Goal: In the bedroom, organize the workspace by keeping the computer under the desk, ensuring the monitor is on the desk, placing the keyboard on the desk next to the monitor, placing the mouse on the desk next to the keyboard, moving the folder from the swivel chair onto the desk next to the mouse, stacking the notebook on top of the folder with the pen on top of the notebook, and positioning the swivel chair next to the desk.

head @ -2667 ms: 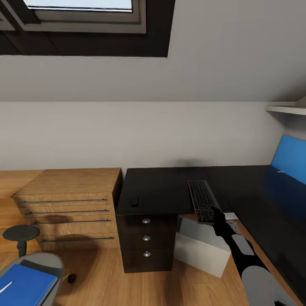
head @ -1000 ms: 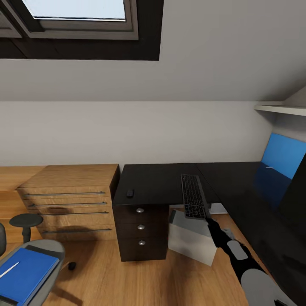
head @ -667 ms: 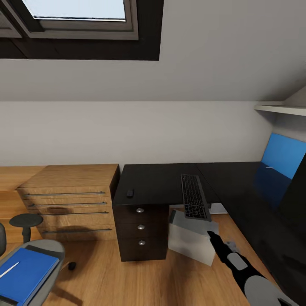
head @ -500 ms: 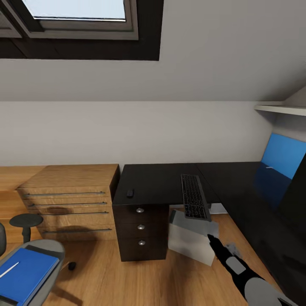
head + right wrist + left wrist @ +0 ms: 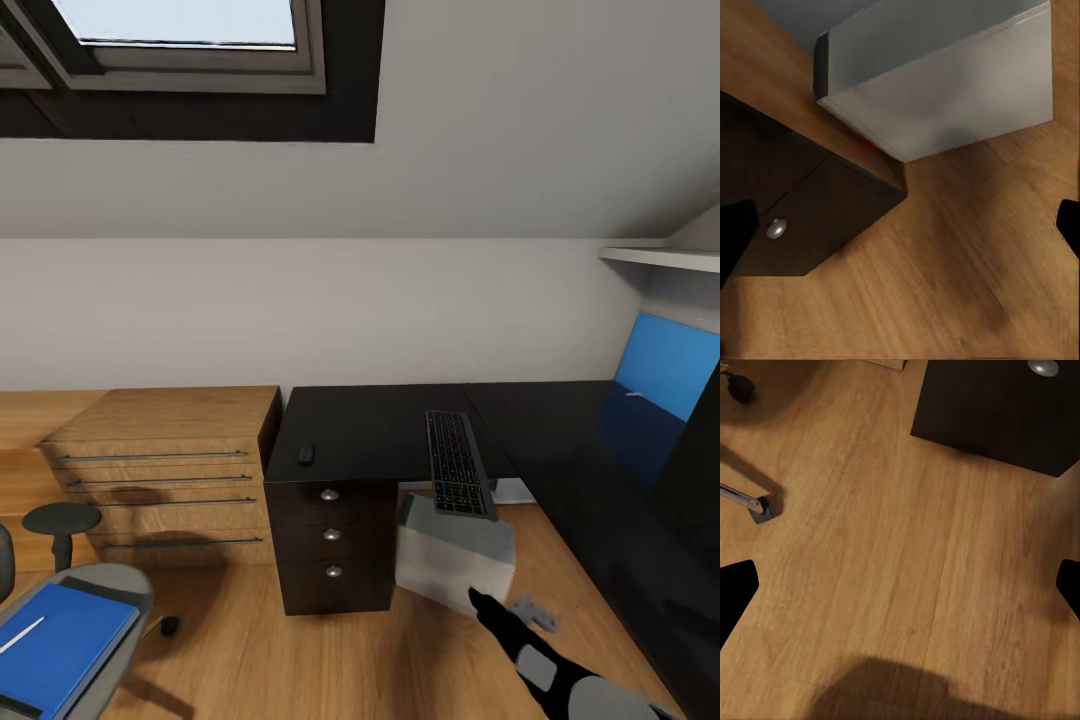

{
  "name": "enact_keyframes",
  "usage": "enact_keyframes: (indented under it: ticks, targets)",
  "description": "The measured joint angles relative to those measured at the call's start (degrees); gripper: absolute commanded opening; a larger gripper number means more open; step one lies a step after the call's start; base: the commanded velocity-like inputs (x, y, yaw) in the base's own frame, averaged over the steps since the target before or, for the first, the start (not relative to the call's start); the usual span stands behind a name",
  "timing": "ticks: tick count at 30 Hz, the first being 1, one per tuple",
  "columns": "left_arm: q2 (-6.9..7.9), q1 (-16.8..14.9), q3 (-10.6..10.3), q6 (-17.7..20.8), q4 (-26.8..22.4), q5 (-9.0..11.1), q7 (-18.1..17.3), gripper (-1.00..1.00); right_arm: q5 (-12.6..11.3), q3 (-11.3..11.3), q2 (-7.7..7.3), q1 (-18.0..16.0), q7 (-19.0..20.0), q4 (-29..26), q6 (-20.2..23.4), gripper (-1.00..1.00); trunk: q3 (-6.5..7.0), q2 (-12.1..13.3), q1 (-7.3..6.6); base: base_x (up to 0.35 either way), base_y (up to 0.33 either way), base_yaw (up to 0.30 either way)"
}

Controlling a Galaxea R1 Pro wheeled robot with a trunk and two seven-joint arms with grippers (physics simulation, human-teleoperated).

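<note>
The black keyboard (image 5: 458, 462) lies on the black desk (image 5: 370, 430), its near end jutting past the edge. The small mouse (image 5: 306, 455) sits near the desk's left edge. Below stands the grey computer (image 5: 455, 560) (image 5: 945, 75). My right gripper (image 5: 478, 598) (image 5: 900, 225) hangs open low above the floor in front of the computer. My left gripper (image 5: 900, 585) is open over bare floor. The blue folder (image 5: 55, 645) lies on the swivel chair (image 5: 120, 590) with the pen (image 5: 20, 635) on it. The monitor's dark edge (image 5: 700, 440) shows at far right. The notebook is out of view.
A light-wood drawer chest (image 5: 165, 470) stands left of the desk's drawer unit (image 5: 330, 550) (image 5: 997, 412). The chair has a round dark armrest. A blue upright panel (image 5: 665, 365) leans at the back right. A chair castor (image 5: 739, 386) rests on the floor.
My right gripper has let go of the keyboard's near end and dropped back toward the floor. The keyboard stays on the desk. The camera shifted after the oldest frame.
</note>
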Motion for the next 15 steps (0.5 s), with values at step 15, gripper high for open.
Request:
enact_keyframes:
  ticks: [15]
  targets:
    - [0.08,0.01,0.05,0.00,0.00,0.08,0.02,1.00,21.09,0.58,2.50,5.12,-6.65,1.29,-4.98,1.00,0.00,0.00,0.00,0.000,0.000,0.000]
